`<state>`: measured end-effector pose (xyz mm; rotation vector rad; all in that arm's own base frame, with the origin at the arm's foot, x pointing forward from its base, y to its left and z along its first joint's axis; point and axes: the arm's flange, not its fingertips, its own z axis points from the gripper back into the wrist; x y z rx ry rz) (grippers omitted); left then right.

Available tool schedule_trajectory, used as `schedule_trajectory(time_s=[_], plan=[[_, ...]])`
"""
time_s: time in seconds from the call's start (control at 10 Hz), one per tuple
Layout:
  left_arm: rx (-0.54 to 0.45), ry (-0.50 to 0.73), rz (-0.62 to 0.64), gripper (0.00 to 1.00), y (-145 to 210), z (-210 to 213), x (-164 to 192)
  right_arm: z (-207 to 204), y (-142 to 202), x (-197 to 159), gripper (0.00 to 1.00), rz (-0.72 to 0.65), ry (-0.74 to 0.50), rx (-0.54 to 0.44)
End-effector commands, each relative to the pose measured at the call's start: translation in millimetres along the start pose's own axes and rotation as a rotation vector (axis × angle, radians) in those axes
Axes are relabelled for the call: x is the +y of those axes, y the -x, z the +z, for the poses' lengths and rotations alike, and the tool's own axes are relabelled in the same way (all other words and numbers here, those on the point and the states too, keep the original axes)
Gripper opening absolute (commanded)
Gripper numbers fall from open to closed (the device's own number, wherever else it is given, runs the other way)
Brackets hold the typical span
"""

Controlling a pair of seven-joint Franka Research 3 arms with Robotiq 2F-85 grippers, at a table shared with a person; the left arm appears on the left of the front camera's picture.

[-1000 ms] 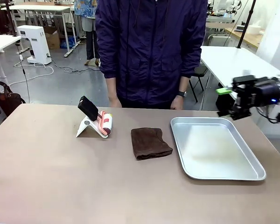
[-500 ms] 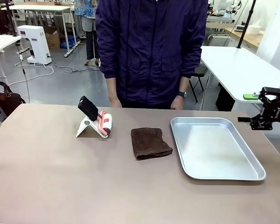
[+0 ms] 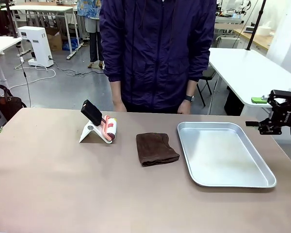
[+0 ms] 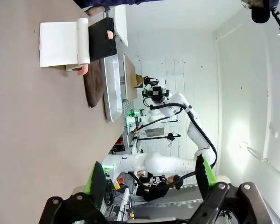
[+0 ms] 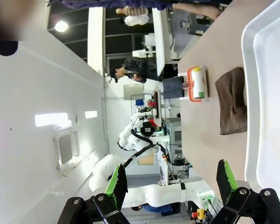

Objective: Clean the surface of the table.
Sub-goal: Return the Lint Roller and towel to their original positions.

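Both grippers are wide open and holding nothing right now: the right gripper (image 3: 267,112) hangs off the table's right edge, just past the metal tray (image 3: 266,183), and the left gripper (image 4: 149,179) sits low off its own end with green pads spread, looking down the length of the table (image 3: 53,189). That brown tabletop fills the near part of the front view, and on it sit a folded brown cloth (image 3: 156,148) around the middle, a lint roller (image 3: 109,128) on a white stand (image 3: 89,132) to its left, and the tray to the right. A person in a dark jacket stands at the far side, hands (image 3: 119,106) down by the table edge. My guess is the job hasn't really started, so the step is picking a cleaning tool. If it's the cloth, I'd come straight down on the thick folded middle and pinch enough layers that it doesn't unfold and drag. Then wipe in overlapping passes with light pressure, steering clear of the roller stand so it doesn't tip, and keep away from the person's side.
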<state>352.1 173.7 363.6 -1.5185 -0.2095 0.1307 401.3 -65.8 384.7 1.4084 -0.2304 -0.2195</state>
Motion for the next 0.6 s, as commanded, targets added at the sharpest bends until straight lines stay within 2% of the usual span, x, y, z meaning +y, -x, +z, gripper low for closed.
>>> schedule_trajectory(time_s=[0.0, 0.5], plan=[[0.002, 0.007, -0.010, 1.00, 6.3, -1.6, -2.1, 2.6, 1.1, 3.0, 1.00, 0.011, 0.009, 0.019], [0.002, 0.007, -0.010, 1.00, 6.3, -1.6, -2.1, 2.6, 1.1, 3.0, 1.00, 0.011, 0.009, 0.019]])
